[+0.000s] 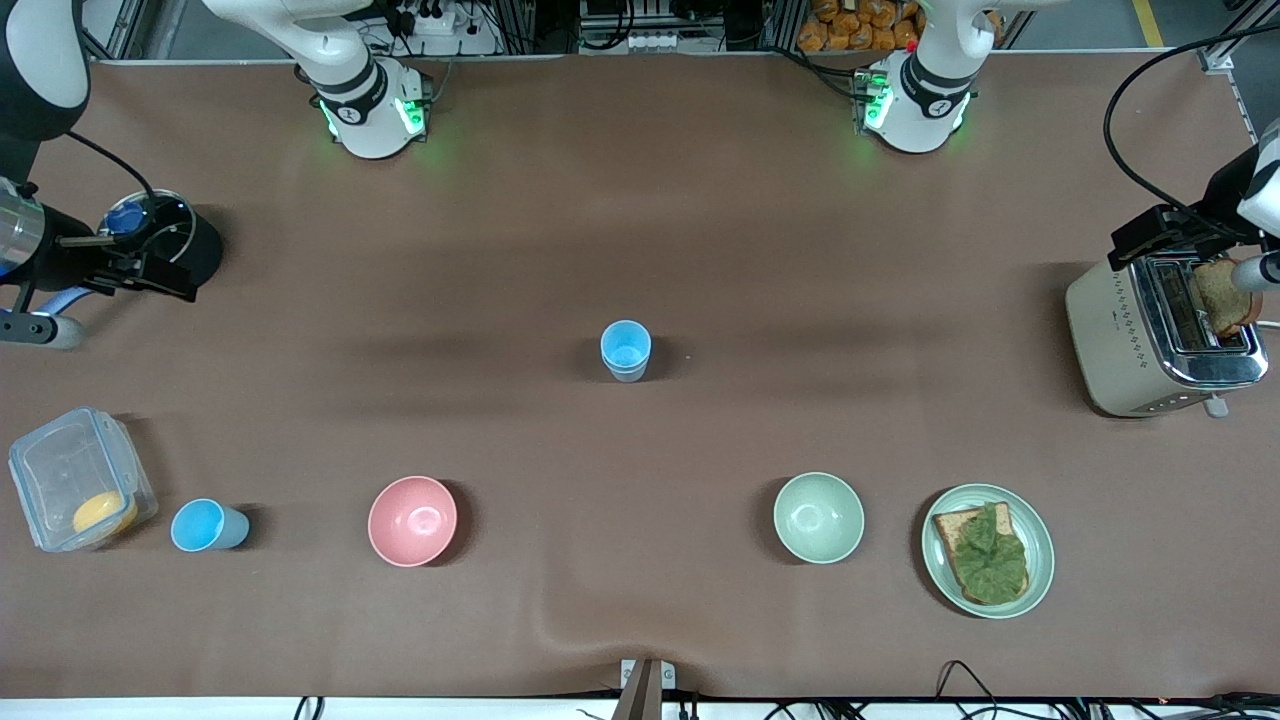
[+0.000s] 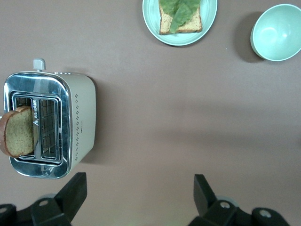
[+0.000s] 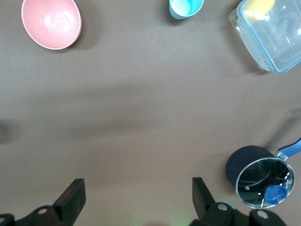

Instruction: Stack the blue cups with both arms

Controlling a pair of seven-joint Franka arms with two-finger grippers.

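I am holding my left gripper (image 2: 136,200) over the table by the toaster (image 1: 1160,335) and my right gripper (image 3: 136,200) by the pot (image 1: 165,240), both spread wide, with the blue cups (image 1: 626,350) unstacked.

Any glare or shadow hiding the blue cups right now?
Front view: even light, both blue cups sharp, with soft shadows. Right wrist view: one cup cut by the frame edge. Left wrist view: glare only on the toaster.

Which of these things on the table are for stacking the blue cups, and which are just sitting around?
For the job: middle blue cup; blue cup beside the plastic box; left gripper and right gripper, both open.

Lying about: pink bowl, green bowl, plate of toast, toaster, plastic box, black pot.
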